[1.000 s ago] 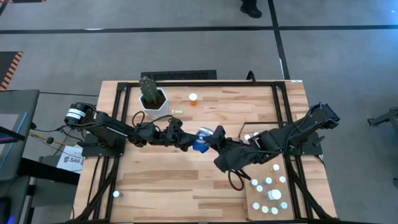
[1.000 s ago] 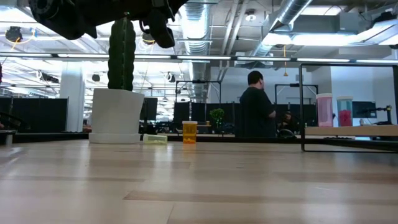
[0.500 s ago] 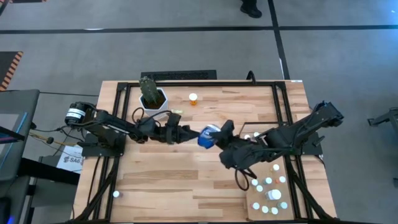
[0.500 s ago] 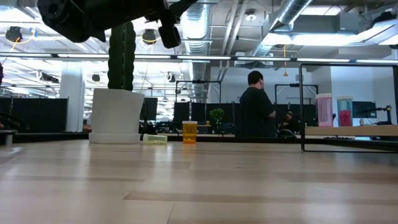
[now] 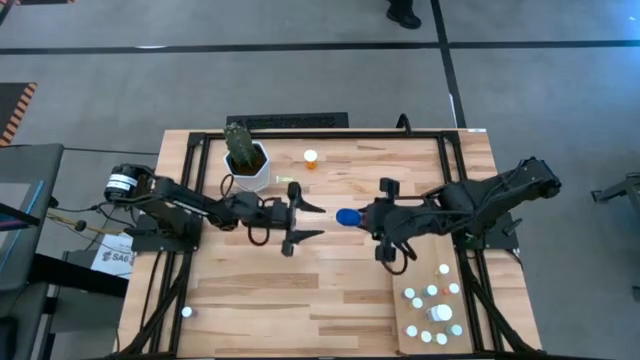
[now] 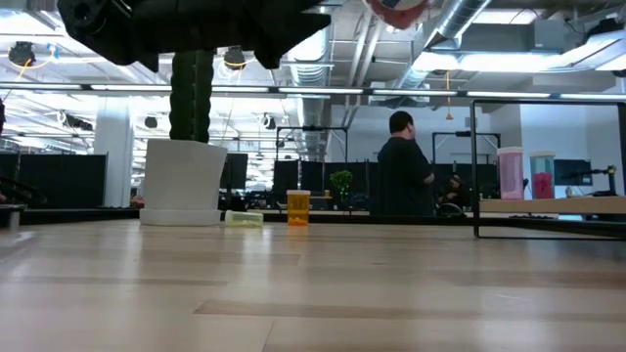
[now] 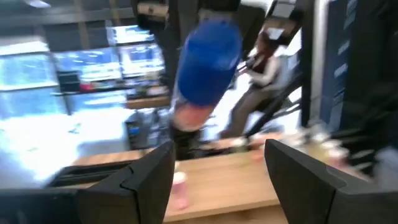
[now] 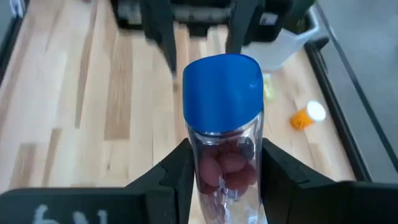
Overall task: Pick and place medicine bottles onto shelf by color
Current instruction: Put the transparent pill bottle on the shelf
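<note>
Fingers [image 8: 180, 180] of the right arm clamp a blue-capped bottle [image 8: 224, 124]; left fingers [image 5: 312, 207] spread, overhead shows.

The left arm reaches toward the middle, its tool [image 5: 308, 222] spread wide (fingers splayed apart). Facing it, the right arm stretches inward, its tool [image 5: 366, 216] clamped on a blue-capped bottle [image 5: 347, 216].

Even indoor light, one smeared view.
My left wrist picture is motion-blurred throughout; ceiling strip lights [image 6: 245, 88] glare in my low view, and shadows stay soft.
</note>
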### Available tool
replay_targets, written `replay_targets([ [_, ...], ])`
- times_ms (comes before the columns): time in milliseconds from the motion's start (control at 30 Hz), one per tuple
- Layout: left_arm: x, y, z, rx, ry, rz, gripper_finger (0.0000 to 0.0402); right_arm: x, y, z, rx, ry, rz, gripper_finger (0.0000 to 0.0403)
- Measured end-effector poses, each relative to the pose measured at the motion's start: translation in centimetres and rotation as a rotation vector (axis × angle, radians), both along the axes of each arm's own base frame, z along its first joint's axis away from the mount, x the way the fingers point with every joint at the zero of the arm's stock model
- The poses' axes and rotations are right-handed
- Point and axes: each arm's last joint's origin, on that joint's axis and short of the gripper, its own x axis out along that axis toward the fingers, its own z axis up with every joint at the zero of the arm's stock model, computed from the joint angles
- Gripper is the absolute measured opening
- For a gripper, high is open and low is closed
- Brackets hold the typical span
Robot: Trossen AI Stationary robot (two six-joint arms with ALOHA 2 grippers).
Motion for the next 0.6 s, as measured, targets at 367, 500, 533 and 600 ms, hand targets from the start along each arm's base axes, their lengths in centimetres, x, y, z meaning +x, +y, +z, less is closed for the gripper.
replay_targets([
  [367,0.7,-2.5,1.7,0.158,-0.034,0.146,0.0237,1.6,0.6,1.5,0.114,-0.176,0.160,0.0155],
  [500,1.2,-3.2,3.3,0.176,-0.077,0.192,0.0237,1.5,0.1,2.4,0.127,-0.235,0.186,0.0153],
  [533,1.3,-3.4,3.7,0.176,-0.084,0.181,0.0237,1.5,0.0,2.6,0.118,-0.244,0.193,0.0152],
  [600,1.6,-3.7,4.3,0.178,-0.092,0.158,0.0237,1.7,-0.2,3.0,0.102,-0.279,0.214,0.0152],
])
